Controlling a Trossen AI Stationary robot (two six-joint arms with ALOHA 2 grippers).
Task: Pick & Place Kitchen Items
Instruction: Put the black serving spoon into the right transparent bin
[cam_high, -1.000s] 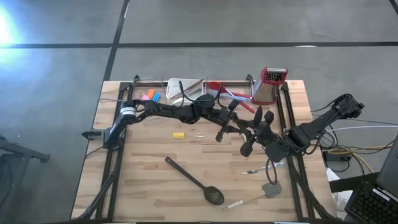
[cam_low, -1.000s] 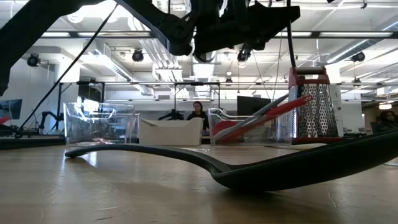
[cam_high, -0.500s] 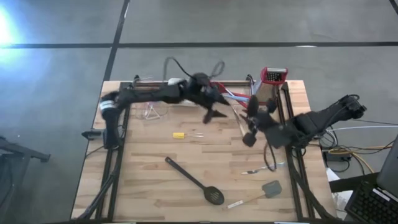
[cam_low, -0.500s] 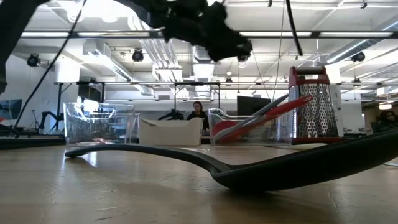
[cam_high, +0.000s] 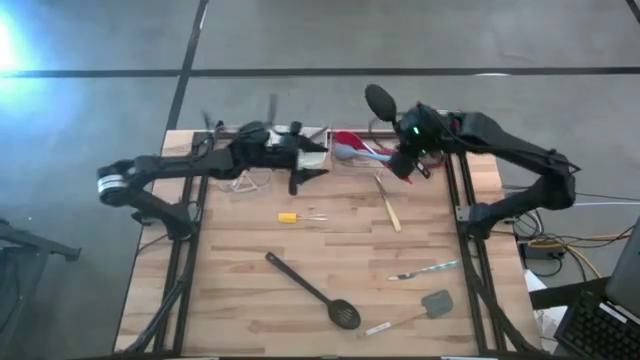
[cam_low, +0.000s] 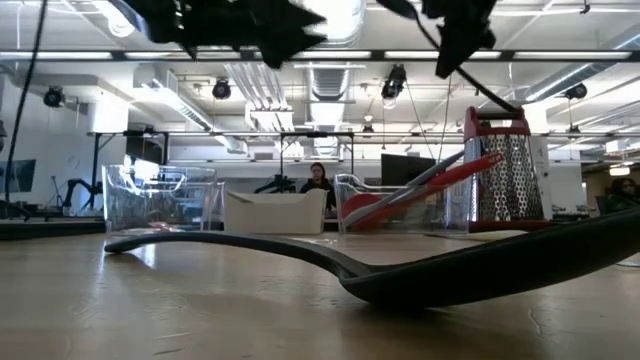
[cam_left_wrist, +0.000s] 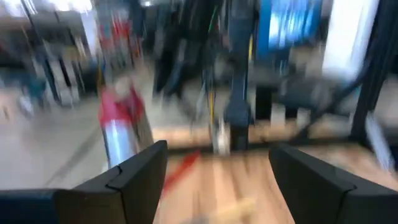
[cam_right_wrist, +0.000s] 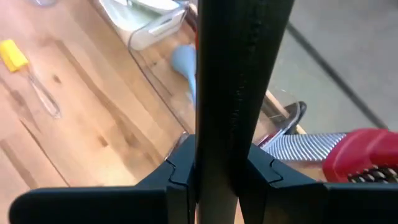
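My right gripper (cam_high: 408, 155) hangs over the table's far right part, shut on a long black spoon (cam_right_wrist: 231, 74). The spoon's bowl (cam_high: 380, 100) sticks out past the table's far edge. My left gripper (cam_left_wrist: 217, 180) is open with nothing between its fingers, above the far middle of the table (cam_high: 300, 168), beside a white tray (cam_high: 300, 138). Flat on the wood lie a black slotted spoon (cam_high: 312, 290), a yellow-handled whisk (cam_high: 298, 217), a wooden-handled tool (cam_high: 388, 206), a metal utensil (cam_high: 425, 270) and a grey spatula (cam_high: 425, 305). My right gripper pinches the black spoon's handle (cam_right_wrist: 230, 134) between its two fingers, some way down from the bowl. The fingers slant downward from the table's right side. The spoon is lifted clear of the table, its bowl end pointing toward the far edge.
Clear bins stand along the far edge, one with red utensils (cam_high: 350, 143) in it. The red-topped grater (cam_right_wrist: 364, 152) stands at the far right corner, close under my right arm. Dark frame rails (cam_high: 460, 190) run down both sides of the table.
Both grippers met over the table's right middle a second ago. My left gripper has opened and drawn back toward the left and far edge. My right gripper has swung up toward the far edge and turned about, carrying the black spoon so its bowl now points past that edge.
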